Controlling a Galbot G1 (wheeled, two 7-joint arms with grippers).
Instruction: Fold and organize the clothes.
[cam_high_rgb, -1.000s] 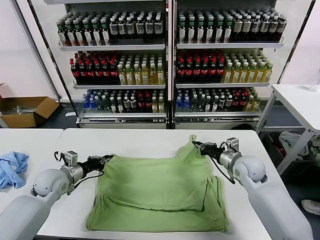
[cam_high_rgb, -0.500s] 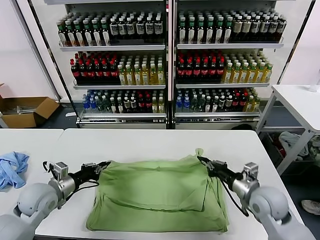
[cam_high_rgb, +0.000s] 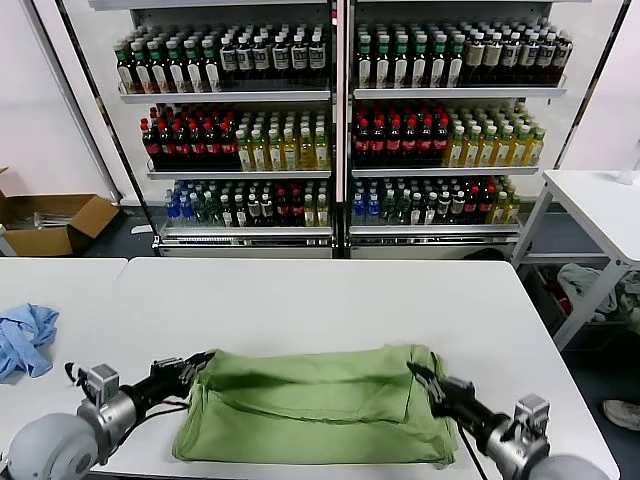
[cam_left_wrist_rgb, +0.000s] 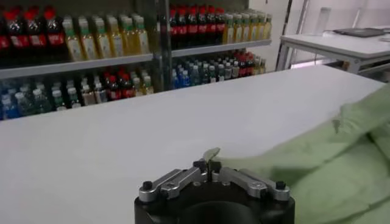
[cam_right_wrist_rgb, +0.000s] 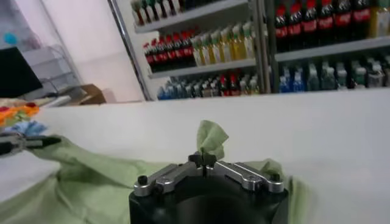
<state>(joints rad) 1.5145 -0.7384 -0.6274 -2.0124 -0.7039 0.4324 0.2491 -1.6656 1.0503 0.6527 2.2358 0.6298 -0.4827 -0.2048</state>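
Head view: the light green shirt (cam_high_rgb: 318, 403) lies folded on the white table (cam_high_rgb: 320, 300) near its front edge, with the left gripper (cam_high_rgb: 197, 362) clenched on the fold's left corner and the right gripper (cam_high_rgb: 422, 379) clenched on its right corner. A light blue cloth (cam_high_rgb: 24, 336) rests on the adjoining table at the left edge; an open cardboard box (cam_high_rgb: 50, 221) with unclear contents sits on the floor, and shelves (cam_high_rgb: 335, 93) hold rows of bottles. Left wrist view: a small tab of green fabric (cam_left_wrist_rgb: 211, 154) shows pinched between the closed fingers. Right wrist view: a tuft of fabric (cam_right_wrist_rgb: 211, 137) stands above the closed jaws, and the other gripper (cam_right_wrist_rgb: 27, 142) appears farther off.
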